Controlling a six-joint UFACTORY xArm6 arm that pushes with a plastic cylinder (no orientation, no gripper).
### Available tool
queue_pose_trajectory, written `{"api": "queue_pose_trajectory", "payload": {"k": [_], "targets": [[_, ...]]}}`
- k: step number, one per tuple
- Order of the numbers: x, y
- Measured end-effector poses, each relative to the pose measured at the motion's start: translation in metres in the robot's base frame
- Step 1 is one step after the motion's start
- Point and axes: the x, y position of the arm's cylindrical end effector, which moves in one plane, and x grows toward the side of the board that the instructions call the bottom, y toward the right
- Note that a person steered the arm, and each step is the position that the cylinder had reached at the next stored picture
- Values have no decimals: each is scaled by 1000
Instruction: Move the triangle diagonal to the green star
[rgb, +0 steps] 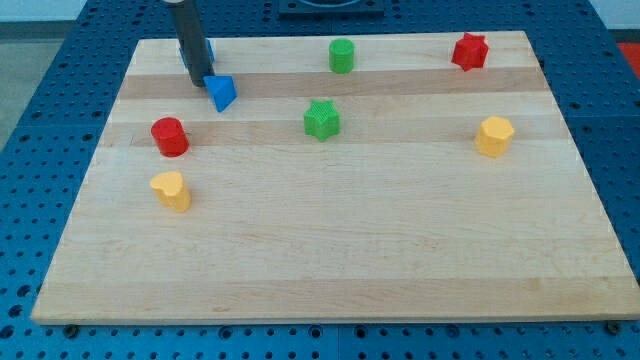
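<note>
Triangle (222, 92) (blue) touches my tip (198, 83) on its right.

Open board between blue triangle (222, 92) and green star (321, 119).

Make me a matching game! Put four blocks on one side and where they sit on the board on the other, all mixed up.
Blocks:
1. blue triangle
2. red star
3. green star
4. yellow heart

Places:
A. top right corner of the view
B. near the view's left edge, lowest block
C. right beside my tip
D. near the board's middle, below the green cylinder

Pairs: 1-C, 2-A, 3-D, 4-B
</note>
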Motion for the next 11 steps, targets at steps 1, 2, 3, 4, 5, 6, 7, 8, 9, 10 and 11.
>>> {"api": "queue_pose_trajectory", "payload": {"k": [1, 2, 3, 4, 5, 6, 7, 8, 9, 10, 11], "targets": [[0, 1], [11, 2], [30, 2], [32, 11], [32, 24], [32, 37], [32, 48], [32, 58], [36, 62], [56, 63], [71, 73]]}}
